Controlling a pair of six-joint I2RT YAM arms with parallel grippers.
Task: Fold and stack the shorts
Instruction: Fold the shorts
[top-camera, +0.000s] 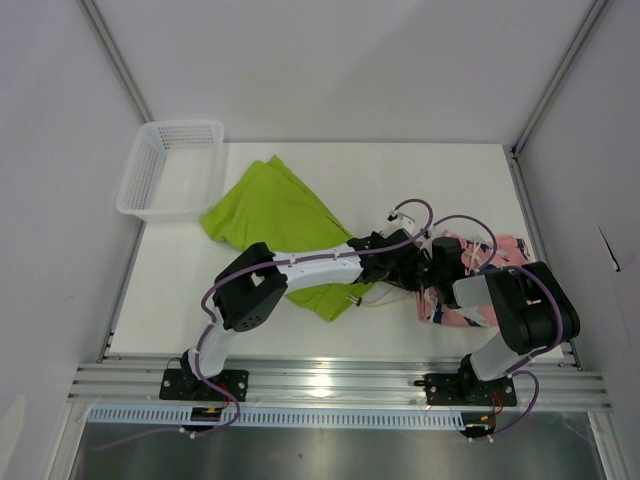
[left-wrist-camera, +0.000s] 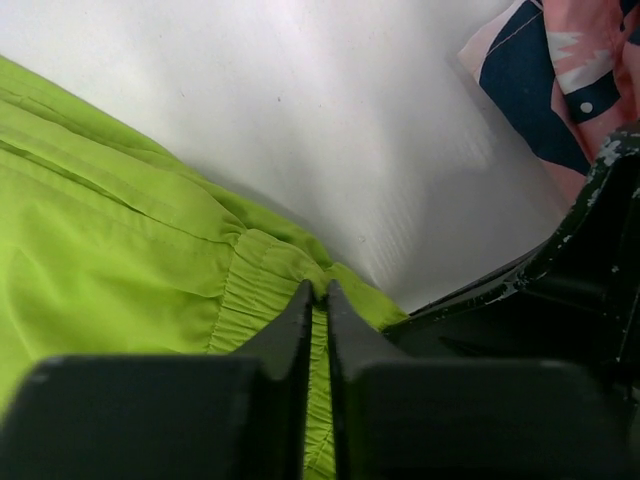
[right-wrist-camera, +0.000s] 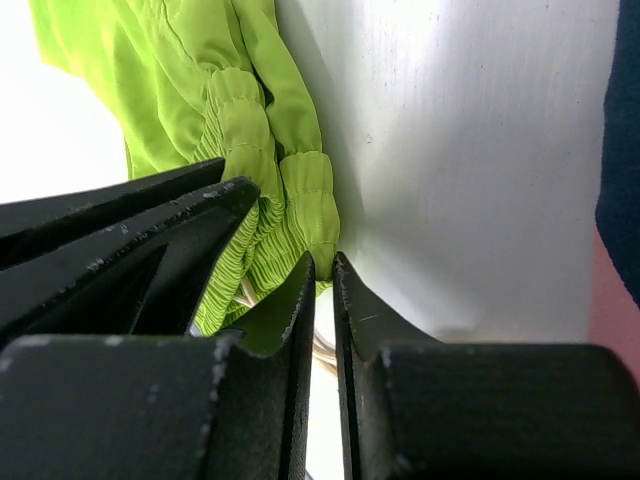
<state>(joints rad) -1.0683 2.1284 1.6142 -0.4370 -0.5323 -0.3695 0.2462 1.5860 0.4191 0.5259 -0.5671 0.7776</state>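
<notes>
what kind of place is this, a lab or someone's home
Probably a robot lab test cell, not a home: white table boxed in by white panels, two arms bolted to an aluminium rail, only shorts and a mesh basket as props.

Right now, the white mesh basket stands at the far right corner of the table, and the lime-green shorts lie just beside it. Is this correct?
Not quite. The white mesh basket stands at the far left corner of the table, not the right; the top external view shows it. The lime-green shorts do lie just beside it.
</notes>
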